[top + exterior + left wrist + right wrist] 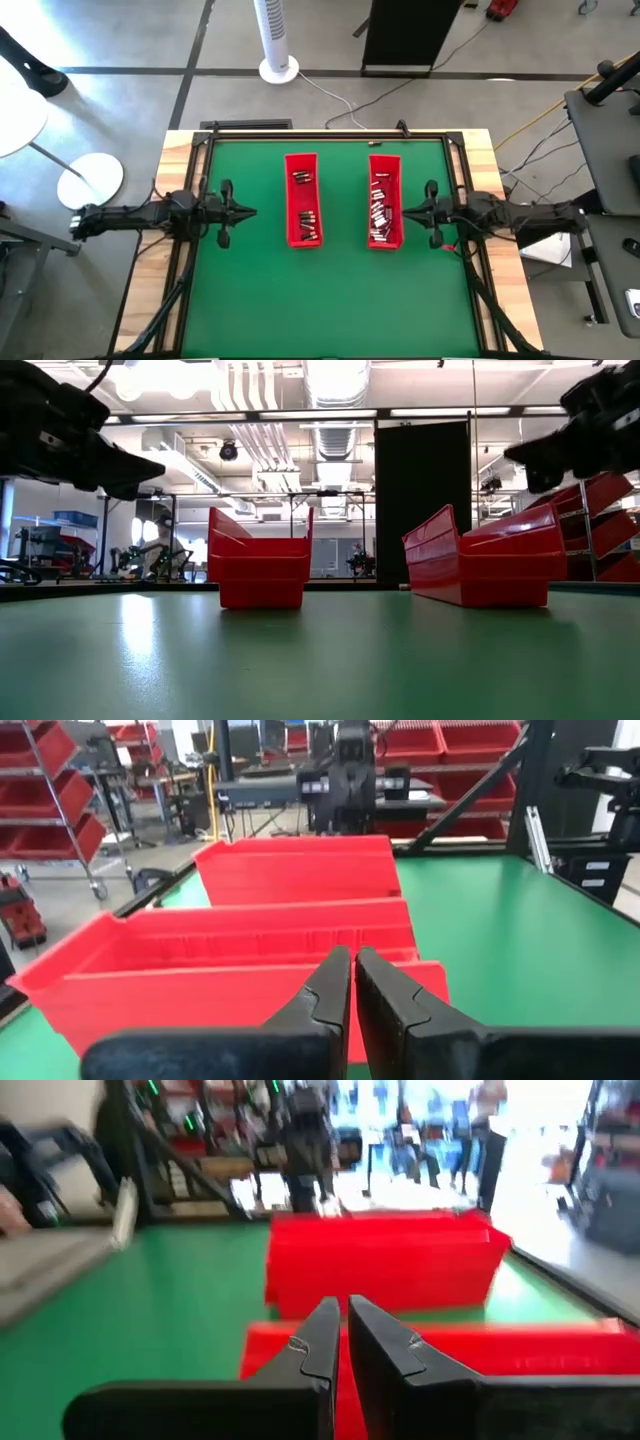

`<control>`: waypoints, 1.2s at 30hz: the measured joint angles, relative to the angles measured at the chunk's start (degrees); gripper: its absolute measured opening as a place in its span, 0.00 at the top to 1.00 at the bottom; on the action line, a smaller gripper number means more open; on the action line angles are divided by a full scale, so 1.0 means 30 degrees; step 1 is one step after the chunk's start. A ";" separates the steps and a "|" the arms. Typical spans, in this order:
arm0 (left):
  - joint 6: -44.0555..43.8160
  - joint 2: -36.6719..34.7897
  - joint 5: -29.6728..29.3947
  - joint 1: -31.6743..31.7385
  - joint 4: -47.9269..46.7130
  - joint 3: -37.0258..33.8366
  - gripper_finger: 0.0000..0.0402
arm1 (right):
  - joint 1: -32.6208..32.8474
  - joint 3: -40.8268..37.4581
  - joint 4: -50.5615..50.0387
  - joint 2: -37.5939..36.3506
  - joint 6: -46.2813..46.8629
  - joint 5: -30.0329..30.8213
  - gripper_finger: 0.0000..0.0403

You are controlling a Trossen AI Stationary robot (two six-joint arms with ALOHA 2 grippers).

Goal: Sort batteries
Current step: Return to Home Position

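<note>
- Batteries (379, 215): lying inside both trays (301, 158) (sorting looks finished).
- Left gripper (250, 212), right gripper (401, 212): fingers closed, empty, outboard of the trays.
- Step: homing; next, pull arms back.

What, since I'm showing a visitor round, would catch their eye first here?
Two red trays stand side by side on the green table; the right tray holds a thicker heap of batteries than the left tray. Beside them, the left gripper and right gripper point inward, both shut.
</note>
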 joint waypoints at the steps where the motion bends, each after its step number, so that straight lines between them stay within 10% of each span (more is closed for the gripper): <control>1: -0.0114 0.0149 -0.0018 0.0000 -0.0003 0.0000 1.00 | 0.0003 0.0000 -0.0028 -0.0546 0.0021 -0.0115 0.96; 36: -0.0256 -0.0368 -0.0327 0.0000 -0.0305 0.0151 1.00 | 0.0016 -0.0036 0.0295 0.2179 -0.0181 -0.0093 0.96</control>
